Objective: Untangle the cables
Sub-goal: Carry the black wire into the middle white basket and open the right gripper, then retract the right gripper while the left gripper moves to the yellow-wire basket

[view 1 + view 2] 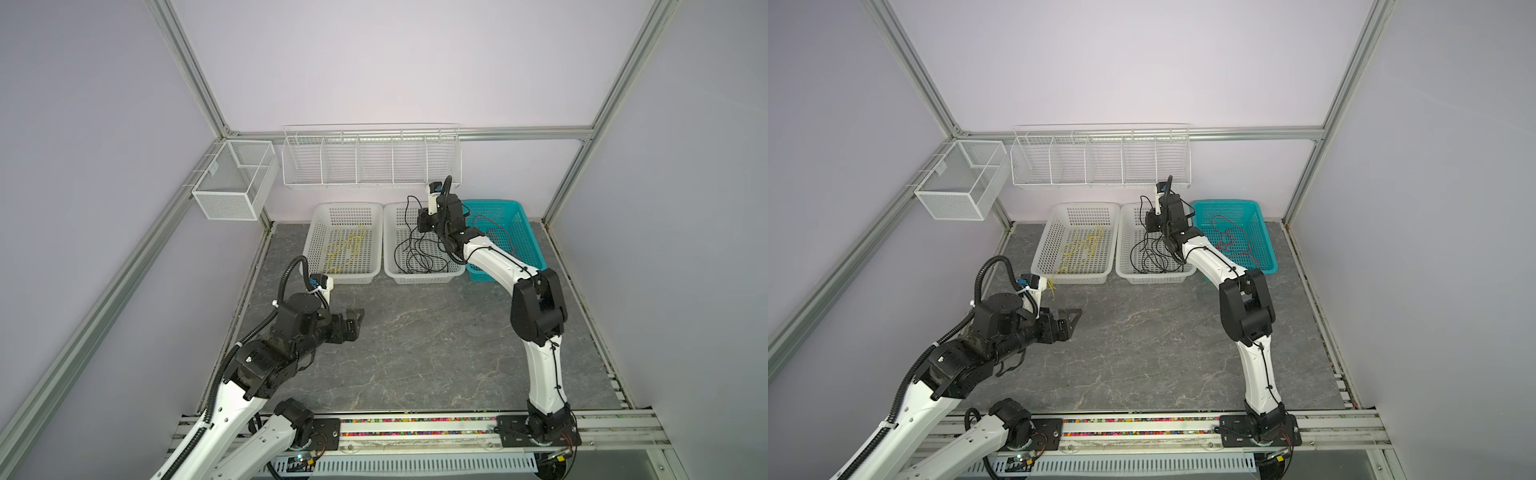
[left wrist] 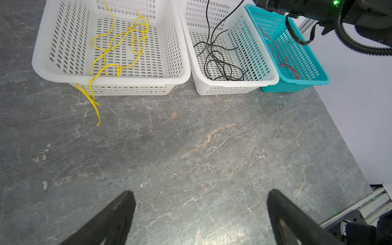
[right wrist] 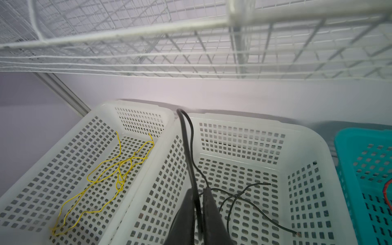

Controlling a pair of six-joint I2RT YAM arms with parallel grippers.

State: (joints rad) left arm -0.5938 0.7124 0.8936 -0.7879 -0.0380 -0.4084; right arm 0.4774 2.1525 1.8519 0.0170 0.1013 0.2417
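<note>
The cables lie sorted in three baskets at the back of the table. Yellow cables (image 1: 347,249) (image 2: 118,42) fill the left white basket (image 1: 345,205), with one end (image 2: 93,101) hanging over its front rim onto the table. Black cables (image 1: 419,253) (image 2: 220,63) sit in the middle white basket (image 1: 424,277). Red cables (image 1: 494,235) (image 2: 277,55) rest in the teal basket (image 1: 525,232). My right gripper (image 3: 199,188) hovers over the middle basket, shut on a black cable (image 3: 184,135) that loops up above its fingertips. My left gripper (image 1: 357,318) (image 2: 199,193) stands wide open and empty over bare table.
A white wire rack (image 1: 370,158) (image 3: 191,31) hangs on the back wall close above my right wrist. A mesh box (image 1: 232,183) is mounted on the left frame. Grey stone tabletop (image 1: 415,353) stretches in front of the baskets.
</note>
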